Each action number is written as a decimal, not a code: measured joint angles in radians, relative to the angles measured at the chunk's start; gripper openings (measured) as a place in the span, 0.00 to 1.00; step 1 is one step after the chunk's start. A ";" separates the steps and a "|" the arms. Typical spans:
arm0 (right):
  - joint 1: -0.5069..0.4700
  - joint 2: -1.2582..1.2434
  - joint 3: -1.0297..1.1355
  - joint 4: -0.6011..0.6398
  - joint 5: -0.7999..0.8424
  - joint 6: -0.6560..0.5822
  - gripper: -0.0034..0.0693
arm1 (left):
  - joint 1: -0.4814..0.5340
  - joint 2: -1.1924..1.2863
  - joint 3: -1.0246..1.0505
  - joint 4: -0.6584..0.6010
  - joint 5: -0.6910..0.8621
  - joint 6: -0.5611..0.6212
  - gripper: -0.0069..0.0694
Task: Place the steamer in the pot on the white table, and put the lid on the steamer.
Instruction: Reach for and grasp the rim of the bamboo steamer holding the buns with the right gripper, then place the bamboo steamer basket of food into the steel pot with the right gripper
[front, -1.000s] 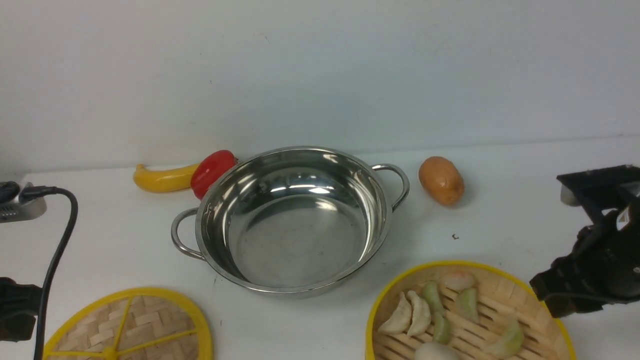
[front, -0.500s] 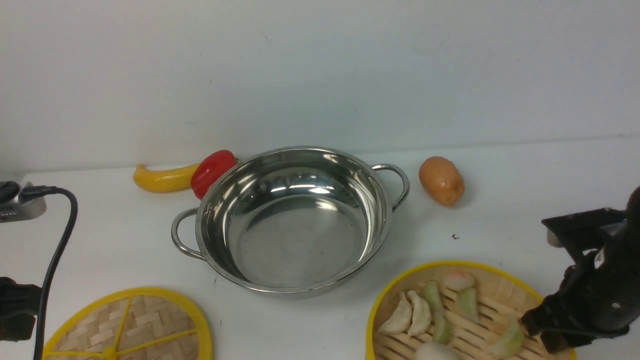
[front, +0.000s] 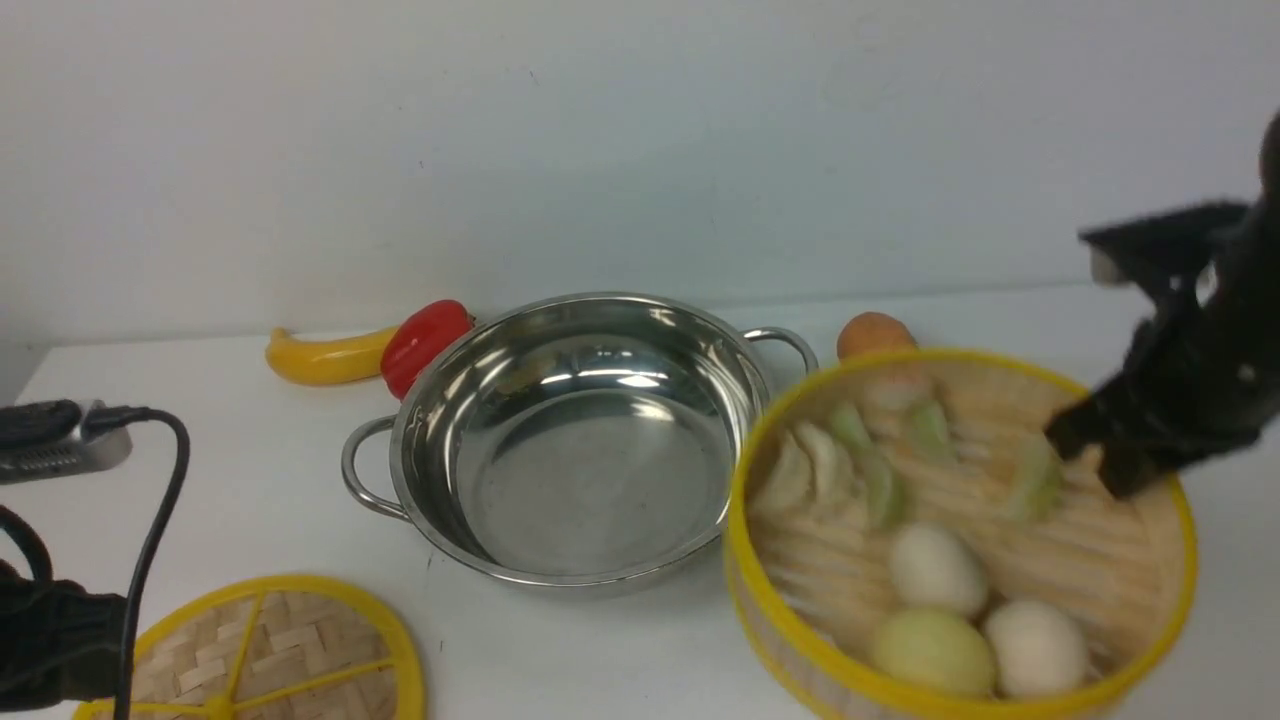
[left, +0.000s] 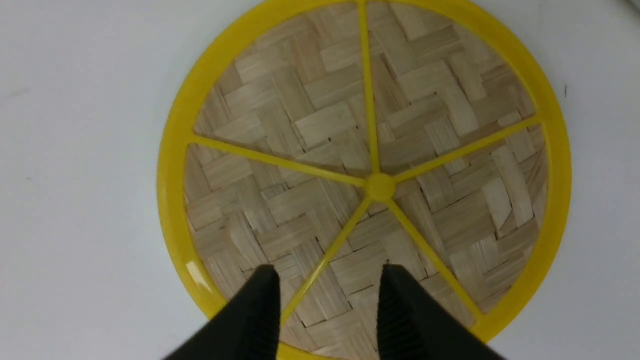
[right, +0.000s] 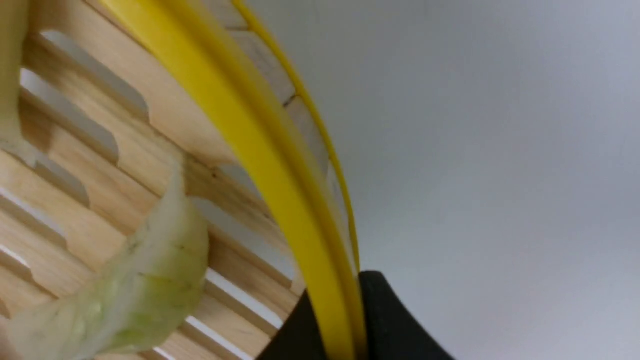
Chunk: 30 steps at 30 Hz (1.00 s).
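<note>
Beside the pot (front: 590, 470), the right pincer (front: 1095, 455) has lifted the steamer (front: 1100, 560).

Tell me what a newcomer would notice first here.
The round bamboo steamer with yellow rim, full of dumplings, looms front right, its rim pinched by the right gripper. To its left gleams the empty stainless-steel pot; the flat woven-bamboo lid lies front left.

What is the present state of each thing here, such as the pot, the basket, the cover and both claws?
steamer: loaded with food, held in the air by its rim
pot: upright on the table, empty
lid: flat on the table, off the steamer
left claw: open, above the lid
right claw: shut on the steamer rim
</note>
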 joint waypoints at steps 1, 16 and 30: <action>0.025 0.023 -0.099 0.020 0.003 -0.006 0.12 | 0.000 0.026 0.005 -0.016 -0.006 0.010 0.48; 0.191 0.471 -0.743 0.080 0.020 0.008 0.12 | 0.000 0.258 0.009 -0.178 -0.118 0.141 0.51; 0.191 0.545 -0.867 0.085 0.031 -0.002 0.12 | 0.001 0.432 0.003 -0.291 -0.159 0.259 0.40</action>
